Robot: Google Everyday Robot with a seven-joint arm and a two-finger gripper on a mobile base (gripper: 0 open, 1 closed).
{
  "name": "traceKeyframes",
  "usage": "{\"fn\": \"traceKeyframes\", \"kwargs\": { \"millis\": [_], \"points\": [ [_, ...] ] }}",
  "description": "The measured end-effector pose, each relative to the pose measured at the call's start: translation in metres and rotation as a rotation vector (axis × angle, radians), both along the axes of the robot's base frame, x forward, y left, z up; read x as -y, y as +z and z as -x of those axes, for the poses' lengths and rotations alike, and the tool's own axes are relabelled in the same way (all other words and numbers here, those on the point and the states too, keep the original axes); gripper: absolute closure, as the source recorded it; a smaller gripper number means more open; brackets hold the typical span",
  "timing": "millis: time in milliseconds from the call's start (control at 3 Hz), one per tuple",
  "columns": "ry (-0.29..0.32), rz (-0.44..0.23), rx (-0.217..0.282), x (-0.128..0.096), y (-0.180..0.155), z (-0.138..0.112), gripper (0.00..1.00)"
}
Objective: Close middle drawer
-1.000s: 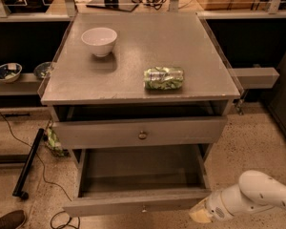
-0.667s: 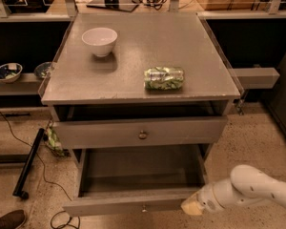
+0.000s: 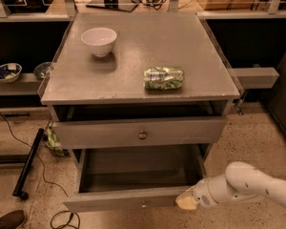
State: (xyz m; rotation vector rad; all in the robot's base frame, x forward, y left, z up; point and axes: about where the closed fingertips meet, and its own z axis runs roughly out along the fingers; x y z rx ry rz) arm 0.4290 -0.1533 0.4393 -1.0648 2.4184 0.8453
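The middle drawer is pulled far out of the grey cabinet. Its long low front panel is near the bottom of the camera view, with a tiny knob at its centre. Its deep box is empty. My gripper is at the right part of that front panel, touching it or very close to it. My white arm reaches in from the lower right. Above it, the taller-fronted drawer with a brass knob stands slightly open.
On the cabinet top stand a white bowl and a green-and-white packet. A shelf at the left holds small bowls. A black pole, cables and a shoe lie on the floor at the left.
My gripper has moved left and slightly up, from off the drawer's right corner to its front panel. The drawer has moved in slightly.
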Motion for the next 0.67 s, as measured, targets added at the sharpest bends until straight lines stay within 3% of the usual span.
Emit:
{"fn": "traceKeyframes", "kwargs": {
  "millis": [333,667],
  "points": [
    [0.0,0.0,0.0,0.0,0.0,0.0,1.0],
    [-0.031,-0.006,-0.033,0.007,-0.016,0.004,1.0]
  ]
}}
